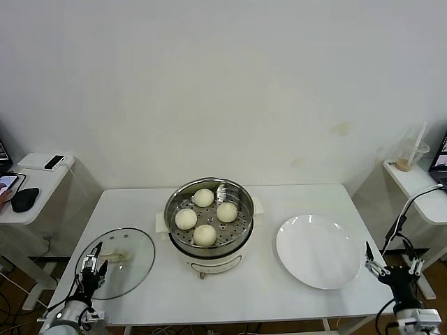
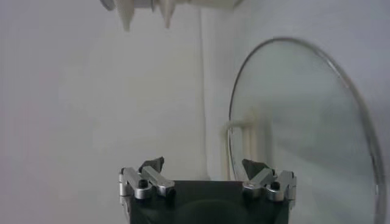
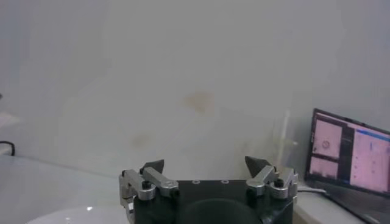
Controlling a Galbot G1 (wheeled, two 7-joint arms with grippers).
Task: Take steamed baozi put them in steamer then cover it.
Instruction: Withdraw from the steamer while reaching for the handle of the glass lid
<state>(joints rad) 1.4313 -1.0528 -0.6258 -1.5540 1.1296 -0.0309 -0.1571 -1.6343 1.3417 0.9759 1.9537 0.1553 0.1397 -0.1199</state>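
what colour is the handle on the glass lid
Cream-white: the bar handle on the clear glass lid shows best in the head view.

— How is the scene viewed?
— From the head, the table is seen from above, at some distance. From each wrist, a low, close view past the gripper is given.
— What is shared?
— The cover is seen in head and left wrist views.
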